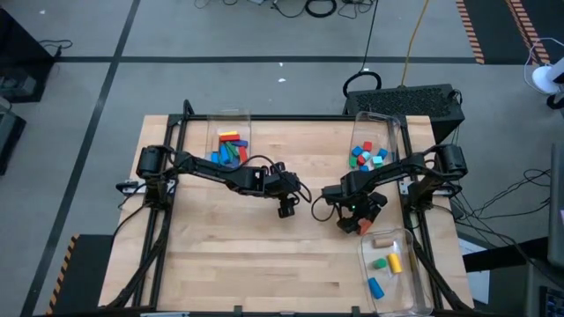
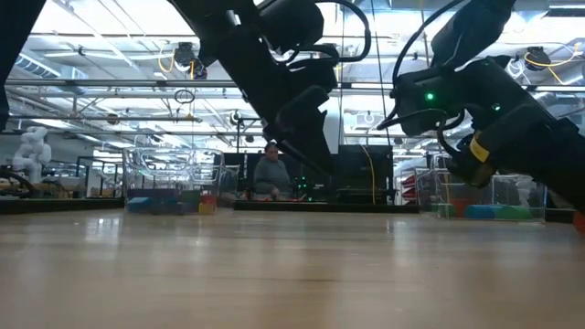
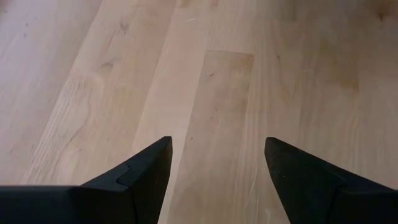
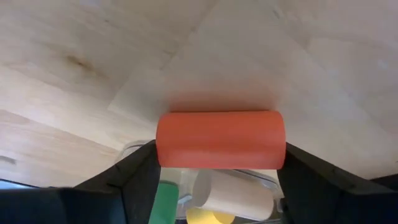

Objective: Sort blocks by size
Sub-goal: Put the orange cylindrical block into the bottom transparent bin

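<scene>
My right gripper (image 1: 361,224) hangs just left of the near right clear bin (image 1: 394,236), shut on an orange-red cylinder block (image 4: 221,140). In the right wrist view, a green block (image 4: 165,200), a plain wood cylinder (image 4: 233,196) and a yellow block (image 4: 205,216) lie in that bin below it. My left gripper (image 1: 286,210) stands open over bare tabletop at the middle, nothing between its fingers (image 3: 149,168). Coloured bars lie in the far left bin (image 1: 229,145) and small cubes in the far right bin (image 1: 372,154). My right gripper pinches the orange-red cylinder between its two fingers, one on each flat end (image 4: 159,142). The fingers slant steeply down from the table's right side. The cylinder lies level across the gap, still down on the table, by the bin's rim.
A black frame rail (image 1: 414,220) runs along the table's right side next to the two right bins. Bare wood (image 1: 247,255) stretches across the middle and near left of the table. In the low view, a seated person (image 2: 271,174) shows in the room beyond the table.
</scene>
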`<action>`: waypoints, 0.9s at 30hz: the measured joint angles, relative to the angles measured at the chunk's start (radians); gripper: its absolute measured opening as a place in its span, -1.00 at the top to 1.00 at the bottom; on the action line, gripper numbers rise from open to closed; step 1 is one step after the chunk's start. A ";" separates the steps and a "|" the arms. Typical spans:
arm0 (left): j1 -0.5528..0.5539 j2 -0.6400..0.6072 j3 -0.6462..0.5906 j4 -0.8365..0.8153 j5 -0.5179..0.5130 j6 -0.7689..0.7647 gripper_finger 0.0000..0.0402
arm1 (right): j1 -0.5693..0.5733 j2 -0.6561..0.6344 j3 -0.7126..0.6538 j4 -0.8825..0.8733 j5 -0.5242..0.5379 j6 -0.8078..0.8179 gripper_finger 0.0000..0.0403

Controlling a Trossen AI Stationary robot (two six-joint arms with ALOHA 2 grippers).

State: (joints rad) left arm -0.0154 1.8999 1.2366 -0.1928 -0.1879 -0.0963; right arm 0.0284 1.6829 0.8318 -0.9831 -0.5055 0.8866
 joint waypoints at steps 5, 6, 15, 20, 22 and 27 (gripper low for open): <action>0.000 0.000 0.000 -0.007 0.000 0.010 -0.29 | -0.004 -0.001 0.016 0.039 0.001 -0.009 -0.32; 0.000 0.000 0.000 -0.007 0.003 0.020 -0.29 | -0.004 -0.001 0.025 0.048 0.005 -0.023 -0.32; 0.016 -0.001 -0.044 0.032 0.040 0.030 -0.29 | 0.050 -0.012 0.170 0.024 0.100 -0.160 -0.32; 0.040 -0.001 -0.077 0.063 0.040 0.003 -0.29 | 0.099 -0.018 0.316 -0.116 0.235 -0.243 -0.31; 0.048 -0.001 -0.085 0.076 0.042 -0.007 -0.29 | 0.128 -0.021 0.372 -0.207 0.285 -0.296 -0.30; 0.046 -0.001 -0.093 0.078 0.043 -0.003 -0.29 | 0.218 -0.020 0.466 -0.375 0.384 -0.333 -0.32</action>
State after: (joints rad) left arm 0.0305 1.8988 1.1437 -0.1145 -0.1452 -0.0994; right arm 0.2467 1.6630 1.2974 -1.3584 -0.1212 0.5539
